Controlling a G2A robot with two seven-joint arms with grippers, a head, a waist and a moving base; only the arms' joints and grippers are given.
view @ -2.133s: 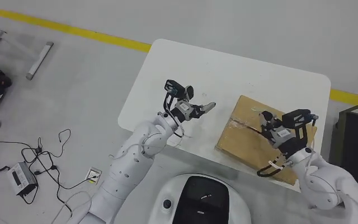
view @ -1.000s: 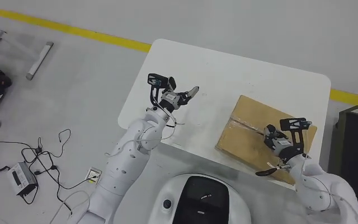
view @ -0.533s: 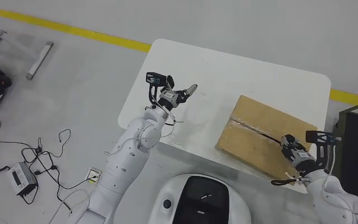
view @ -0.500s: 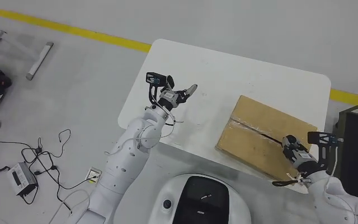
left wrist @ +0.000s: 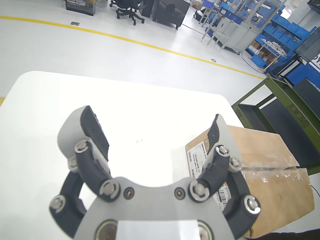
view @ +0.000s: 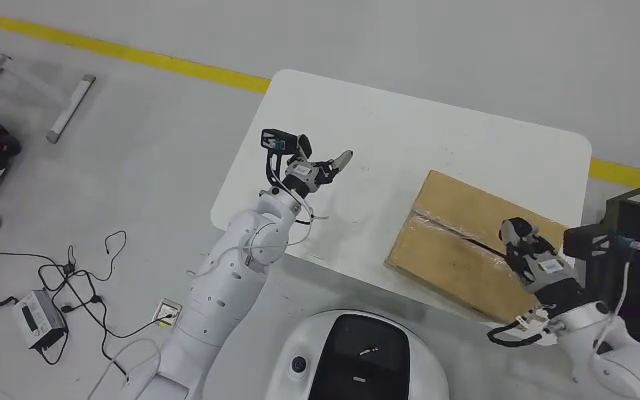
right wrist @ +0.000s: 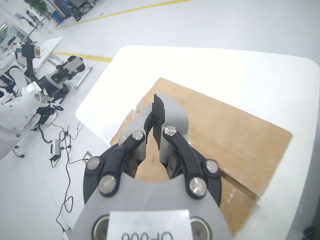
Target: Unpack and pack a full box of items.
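Taped cardboard box sat closed on the white table, by its near right edge. Right gripper hung over the box's right part with jaws together, and left gripper hung over bare table well to the left, jaws wide apart. To open it cleanly, the closed tip should probably run along the tape seam while the left arm steadies the box.
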